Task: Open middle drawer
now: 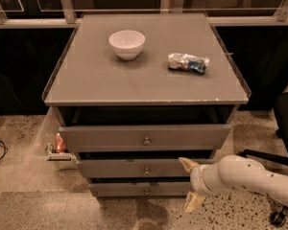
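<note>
The middle drawer [134, 168] is a grey flat front with a small round metal knob [146, 170]. It sits between a wider top drawer [110, 137] and a narrower bottom drawer [120, 189]. My gripper [189, 183] is low at the right, in front of the right ends of the middle and bottom drawers and right of the knob. It is open and empty. One pale finger [186, 163] is at the height of the middle drawer front and the other [192, 202] is near the floor.
The grey cabinet top [86, 75] carries a white bowl [127, 43] and a crumpled snack bag [187, 62]. A small tray with a red item [59, 147] lies on the floor at the left. A chair base [278, 214] stands at the right.
</note>
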`<state>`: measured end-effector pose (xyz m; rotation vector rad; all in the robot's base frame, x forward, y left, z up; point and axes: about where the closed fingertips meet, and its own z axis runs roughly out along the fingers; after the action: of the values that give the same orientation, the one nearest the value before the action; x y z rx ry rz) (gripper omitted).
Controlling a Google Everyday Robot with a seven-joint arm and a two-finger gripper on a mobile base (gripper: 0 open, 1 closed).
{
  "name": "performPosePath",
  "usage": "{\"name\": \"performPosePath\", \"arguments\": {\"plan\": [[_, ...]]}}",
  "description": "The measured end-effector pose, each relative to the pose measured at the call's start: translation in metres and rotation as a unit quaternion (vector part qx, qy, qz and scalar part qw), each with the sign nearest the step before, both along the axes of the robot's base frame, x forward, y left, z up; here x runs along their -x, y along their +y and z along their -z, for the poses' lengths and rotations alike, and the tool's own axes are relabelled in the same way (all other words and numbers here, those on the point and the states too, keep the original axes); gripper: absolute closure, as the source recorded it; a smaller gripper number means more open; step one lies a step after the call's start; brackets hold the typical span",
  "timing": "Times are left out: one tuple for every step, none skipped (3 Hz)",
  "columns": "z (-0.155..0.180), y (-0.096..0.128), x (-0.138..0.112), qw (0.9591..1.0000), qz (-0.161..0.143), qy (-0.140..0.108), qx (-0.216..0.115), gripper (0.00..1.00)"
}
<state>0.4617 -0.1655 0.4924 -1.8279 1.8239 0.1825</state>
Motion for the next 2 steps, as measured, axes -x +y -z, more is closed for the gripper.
{"name": "performPosePath", "arguments": {"plan": [[0.026, -0.001, -0.022, 0.9994, -0.017, -0.024, -0.018, 0.0], [0.049, -0.003, -0.041, 0.9976, -0.032, -0.033, -0.051, 0.0]]}}
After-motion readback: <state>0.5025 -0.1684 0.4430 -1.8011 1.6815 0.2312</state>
